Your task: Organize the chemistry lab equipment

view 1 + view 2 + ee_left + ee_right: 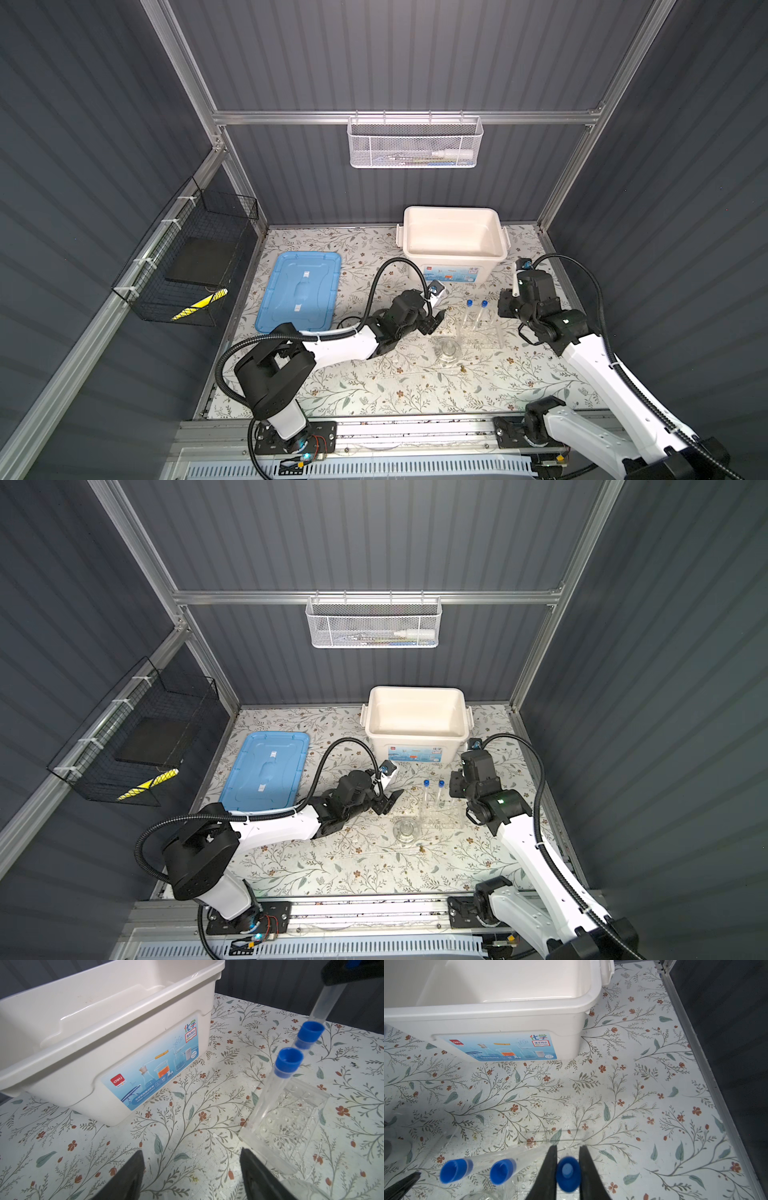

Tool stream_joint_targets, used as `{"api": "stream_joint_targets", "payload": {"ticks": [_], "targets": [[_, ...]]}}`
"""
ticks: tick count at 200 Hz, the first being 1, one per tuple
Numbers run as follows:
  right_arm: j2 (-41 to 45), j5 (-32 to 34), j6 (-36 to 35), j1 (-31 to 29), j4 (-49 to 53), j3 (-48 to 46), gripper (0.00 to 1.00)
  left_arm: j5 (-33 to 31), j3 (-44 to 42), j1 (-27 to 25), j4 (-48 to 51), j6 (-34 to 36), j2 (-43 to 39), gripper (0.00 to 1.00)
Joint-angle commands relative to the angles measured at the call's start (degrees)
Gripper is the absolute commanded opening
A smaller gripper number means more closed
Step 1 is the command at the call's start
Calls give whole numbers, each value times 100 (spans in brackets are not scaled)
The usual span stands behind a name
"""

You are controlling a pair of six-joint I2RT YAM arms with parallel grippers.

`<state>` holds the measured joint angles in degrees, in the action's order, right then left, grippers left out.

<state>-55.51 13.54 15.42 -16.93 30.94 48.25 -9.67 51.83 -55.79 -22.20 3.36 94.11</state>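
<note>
Pinching the third test tube by its blue cap in the right claw, raised close to the clear rack.
Showing two more capped tubes leaning in that rack on the floral counter, near the white bin; holding the left claw spread wide and empty over the counter beside the rack, with a small glass flask close by.

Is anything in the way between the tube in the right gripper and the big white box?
Nothing visible does. The right gripper, shut on the clear blue-capped test tube, has only bare flowery tabletop between it and the open white plastic box.
</note>
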Motion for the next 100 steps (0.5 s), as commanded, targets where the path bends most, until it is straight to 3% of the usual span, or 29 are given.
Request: {"api": "stream_joint_targets", "payload": {"ticks": [1, 100], "targets": [[34, 129, 50, -39, -38, -78, 17, 9, -53, -21, -18, -107, -6, 75], [-92, 22, 145, -142, -196, -122, 17, 9, -55, -12, 7, -116, 29, 75]]}}
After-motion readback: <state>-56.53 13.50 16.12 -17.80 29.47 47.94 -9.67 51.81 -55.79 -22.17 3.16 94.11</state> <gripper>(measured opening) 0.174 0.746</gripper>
